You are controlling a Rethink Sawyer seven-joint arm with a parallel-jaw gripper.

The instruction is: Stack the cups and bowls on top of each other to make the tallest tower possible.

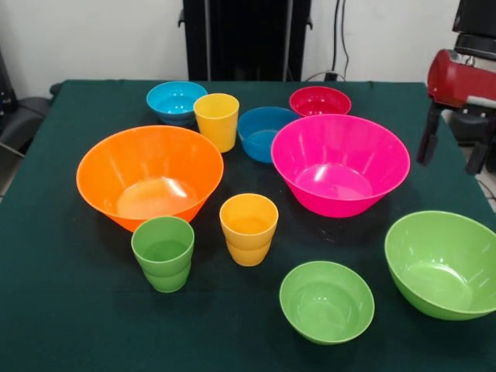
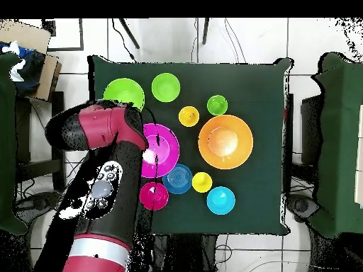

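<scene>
Nothing was stacked: every cup and bowl sat upright and separate on the counter [image 1: 62,310], rims up and open to a grasp from above. The orange bowl [image 1: 149,176] and hot pink bowl [image 1: 339,163] filled the middle, likely bases. The large lime green bowl [image 1: 443,263] sat at a side edge. The tool [image 1: 453,139] hung off that side, holding nothing; its fingers were spread wide.

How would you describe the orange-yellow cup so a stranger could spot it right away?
Find the large orange plastic bowl and the large hot pink plastic bowl on the dark green table. In front of the gap between them stands the small orange-yellow plastic cup. The green plastic cup beside it differs by colour; the paler yellow plastic cup stands behind the orange bowl.
</scene>
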